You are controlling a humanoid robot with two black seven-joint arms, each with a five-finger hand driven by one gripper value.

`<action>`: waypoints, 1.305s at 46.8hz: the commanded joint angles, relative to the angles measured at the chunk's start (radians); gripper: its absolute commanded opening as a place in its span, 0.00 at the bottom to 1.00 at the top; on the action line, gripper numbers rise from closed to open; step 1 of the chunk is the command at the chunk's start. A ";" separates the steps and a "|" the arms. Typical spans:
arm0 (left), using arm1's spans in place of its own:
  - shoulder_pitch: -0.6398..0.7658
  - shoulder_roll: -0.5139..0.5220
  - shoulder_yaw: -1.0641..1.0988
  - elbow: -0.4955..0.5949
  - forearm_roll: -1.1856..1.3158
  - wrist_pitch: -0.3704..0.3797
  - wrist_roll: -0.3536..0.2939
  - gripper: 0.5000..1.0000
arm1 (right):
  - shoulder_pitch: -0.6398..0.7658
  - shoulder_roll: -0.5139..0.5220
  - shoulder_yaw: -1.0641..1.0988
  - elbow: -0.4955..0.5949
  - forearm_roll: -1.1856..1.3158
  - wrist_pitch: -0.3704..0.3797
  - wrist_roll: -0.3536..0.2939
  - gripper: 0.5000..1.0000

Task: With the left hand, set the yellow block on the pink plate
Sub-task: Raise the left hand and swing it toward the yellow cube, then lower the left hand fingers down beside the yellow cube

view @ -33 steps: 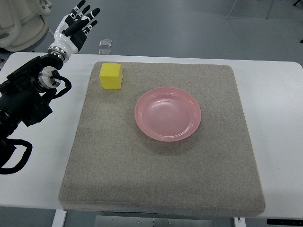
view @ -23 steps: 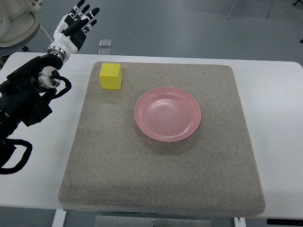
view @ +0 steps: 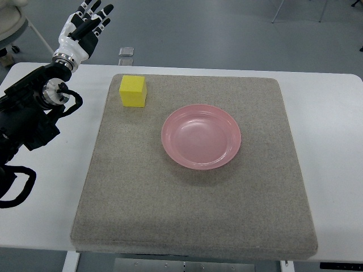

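A yellow block (view: 133, 91) sits near the far left corner of the grey mat (view: 193, 215). The pink plate (view: 201, 136) lies in the middle of the mat, to the right of the block and a little nearer, with nothing on it. My left hand (view: 84, 25) is raised beyond the table's far left edge, up and to the left of the block, well apart from it. Its fingers (view: 93, 8) are spread and hold nothing. The black left arm (view: 28, 113) runs along the left side of the table.
The mat lies on a white table (view: 334, 130). A small clear object (view: 126, 52) rests on the floor just past the far edge. A white base (view: 11, 17) shows at the top left corner.
My left hand has moved up and slightly left, further from the block. The white base at the top left has slid toward the corner. Block and plate have not moved.
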 commanded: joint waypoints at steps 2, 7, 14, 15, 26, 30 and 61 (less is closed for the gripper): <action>-0.001 0.002 0.004 -0.001 0.001 0.003 0.000 0.99 | 0.000 0.000 0.000 0.000 0.000 0.000 0.000 0.85; 0.003 0.016 0.015 -0.028 0.011 0.002 0.002 0.99 | 0.000 0.000 0.000 0.000 0.000 0.000 0.000 0.85; -0.014 0.108 0.137 -0.148 0.021 0.000 0.011 0.99 | 0.000 0.000 0.000 0.000 0.000 0.000 0.000 0.85; -0.020 0.120 0.171 -0.163 0.023 0.000 0.011 0.99 | 0.000 0.000 0.000 0.000 0.000 0.000 0.000 0.85; -0.115 0.231 0.432 -0.287 0.054 -0.005 0.012 0.99 | 0.000 0.000 0.000 0.000 0.000 0.000 0.000 0.85; -0.155 0.268 0.507 -0.330 0.153 -0.005 0.012 0.99 | 0.000 0.000 0.000 0.000 0.000 0.000 0.000 0.85; -0.245 0.288 0.627 -0.361 1.070 -0.014 0.011 0.98 | 0.000 0.000 0.000 0.000 0.000 0.001 0.000 0.85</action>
